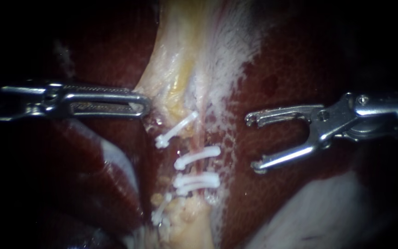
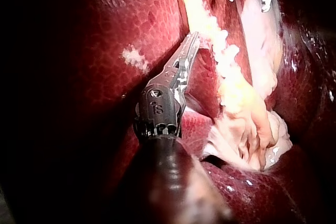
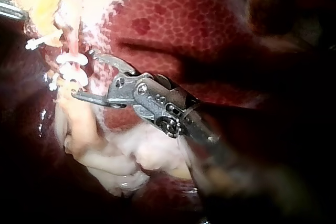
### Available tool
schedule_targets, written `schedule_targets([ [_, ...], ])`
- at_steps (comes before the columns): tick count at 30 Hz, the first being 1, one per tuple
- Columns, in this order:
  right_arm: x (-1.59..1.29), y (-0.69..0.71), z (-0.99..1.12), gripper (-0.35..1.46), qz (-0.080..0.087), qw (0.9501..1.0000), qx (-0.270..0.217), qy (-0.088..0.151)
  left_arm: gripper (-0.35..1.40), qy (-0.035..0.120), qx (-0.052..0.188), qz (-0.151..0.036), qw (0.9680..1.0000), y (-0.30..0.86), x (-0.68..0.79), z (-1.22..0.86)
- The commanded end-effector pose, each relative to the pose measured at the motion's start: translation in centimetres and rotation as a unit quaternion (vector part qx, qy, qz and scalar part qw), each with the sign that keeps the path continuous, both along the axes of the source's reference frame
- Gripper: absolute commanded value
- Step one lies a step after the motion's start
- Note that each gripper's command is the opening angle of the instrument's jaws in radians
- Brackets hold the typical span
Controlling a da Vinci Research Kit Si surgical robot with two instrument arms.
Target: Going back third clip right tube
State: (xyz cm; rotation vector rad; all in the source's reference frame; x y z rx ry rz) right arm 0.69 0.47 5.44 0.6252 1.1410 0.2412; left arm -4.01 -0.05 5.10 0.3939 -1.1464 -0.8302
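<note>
Liver fills the field, dark red on both sides, and down the middle of it runs the pale tissue, yellowish and fraying to white along one side. My left instrument comes in level, and its long jaws lie together right at the edge of that pale tissue. I judge they are gripping that edge and drawing it sideways, which would keep the strand taut and the tubes beneath it laid out for me. My right instrument sits over bare liver with its jaws spread wide and nothing between them, no clip loaded that I can see. It is apart from the strand, tips pointing back at it, which fits a step that is all about pulling clear. Between the two instruments lies the right tube, a thin pinkish line running down the strand. Across it sit the white clips, one on its own and two stacked close just below. Another clip sits tilted nearer my left jaws, and one more lower down in the fatty tissue. My way back looks open: wide jaws, nothing caught, only liver surface under them to avoid scraping.
</note>
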Motion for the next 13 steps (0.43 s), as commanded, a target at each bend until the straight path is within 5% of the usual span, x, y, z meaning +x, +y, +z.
schedule_targets([
  [1, 0.00, 0.00, 0.00, 0.60, 0.000, 1.0000, 0.000, 0.000, -0.35, 0.000, 0.000, 0.000, 1.0000, 0.00, 0.00, 0.00],
  [13, 0.00, -0.01, -0.03, 0.60, -0.001, 1.0000, -0.002, 0.001, -0.35, 0.000, 0.000, 0.001, 1.0000, 0.00, 0.00, 0.00],
])
